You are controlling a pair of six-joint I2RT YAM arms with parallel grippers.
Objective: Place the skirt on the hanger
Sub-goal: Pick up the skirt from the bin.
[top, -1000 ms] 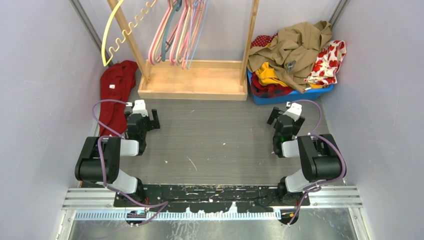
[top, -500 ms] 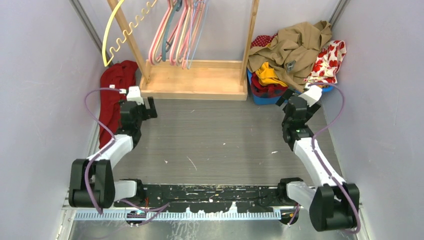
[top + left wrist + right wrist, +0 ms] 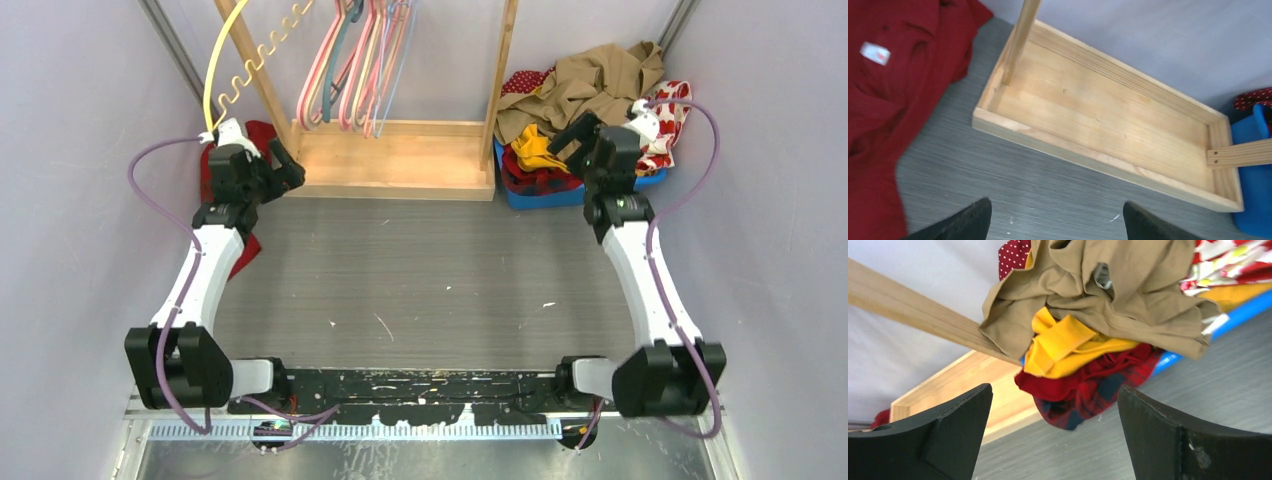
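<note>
"Top external, talk me through it. Where are your arms?"

"Both are stretched to the far end of the table [image 3: 420, 270]. My left gripper [image 3: 282, 165] is in the upper left of the frame, at the front left corner of the wooden rack [image 3: 400, 165]. My right gripper [image 3: 575, 145] is in the upper right, over the front edge of the blue bin [image 3: 560, 193]."

"Jaws?"

"Spread wide on both, nothing between them. On the left wrist view the left gripper [image 3: 1055, 230] shows only its two dark tips at the bottom edge, with bare table and the rack's tray beyond. On the right wrist view the right gripper [image 3: 1058, 440] frames the clothes pile, not touching it."

"And the skirt?"

"I can't tell which piece it is. The bin holds a heap: a tan garment [image 3: 590, 90] on top, a yellow garment [image 3: 535, 150] under it, a dark red plaid garment [image 3: 1088, 390] spilling over the front, and a red-and-white floral garment [image 3: 665, 120] at the right. A red garment [image 3: 878, 100] with a white label also lies on the table along the left edge of the frame, just beside my left gripper."

"Hangers?"

"The hangers [image 3: 355, 70] are a pink and blue bunch hanging in the rack, top centre. A yellow wavy hanger [image 3: 225, 75] curves down the upper left, above my left gripper."
</note>
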